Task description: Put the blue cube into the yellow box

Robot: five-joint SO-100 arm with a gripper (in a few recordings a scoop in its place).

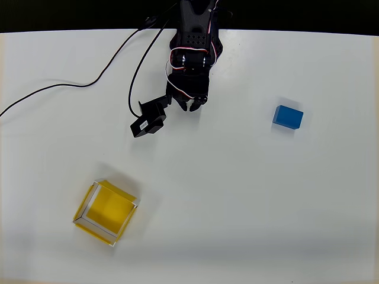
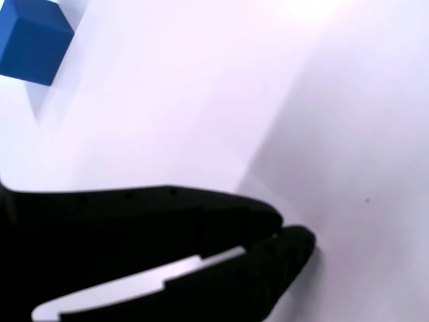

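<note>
Hand [image 2: 285,235] well apart from blue cube [image 1: 288,116]

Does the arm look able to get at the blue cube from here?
Probably yes: the blue cube sits alone on bare table, nothing between it and the shut pincer.

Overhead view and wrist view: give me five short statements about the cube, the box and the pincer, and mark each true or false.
1. The blue cube lies inside the yellow box. False: it sits on the bare table, far from the box.
2. The box is empty. True.
3. The pincer holds the cube. False: it is shut on nothing.
4. In the overhead view the cube is to the right of the pincer. True.
5. The box stands right of the cube in the overhead view. False: it stands at the lower left.
</note>
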